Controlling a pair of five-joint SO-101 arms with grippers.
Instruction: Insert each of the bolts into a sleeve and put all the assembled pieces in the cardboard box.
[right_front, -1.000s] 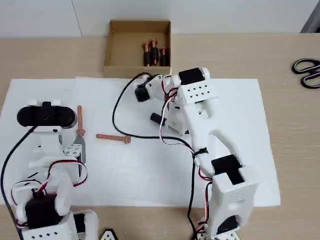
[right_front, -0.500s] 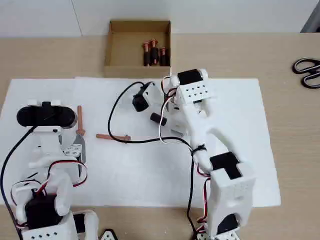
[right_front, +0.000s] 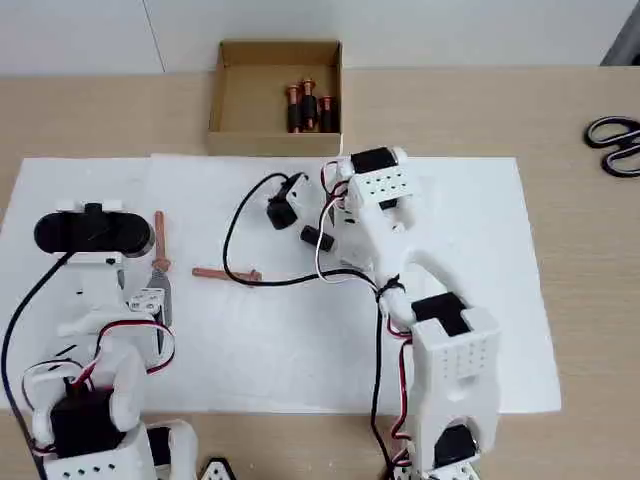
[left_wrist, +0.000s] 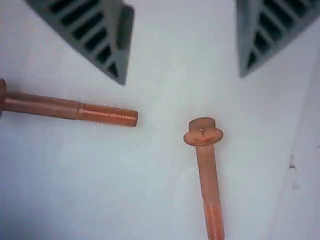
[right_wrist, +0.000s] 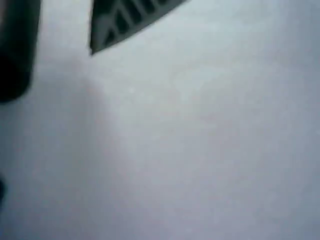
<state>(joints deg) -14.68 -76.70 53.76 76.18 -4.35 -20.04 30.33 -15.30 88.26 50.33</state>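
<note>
1. Three assembled copper-and-black pieces (right_front: 308, 106) are being kept in the brown cardboard box (right_front: 232, 95).
2. Two bare copper bolts (left_wrist: 206, 165) are being left beneath the open left gripper (left_wrist: 182, 75).
3. One black cylindrical sleeve (right_front: 318, 238) is being left beside the right gripper (right_front: 335, 222), state untellable.

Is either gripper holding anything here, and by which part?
Left gripper is open above two loose bolts, holding nothing. Right gripper sits by the black sleeve on the paper; whether it grips it cannot be told.
</note>
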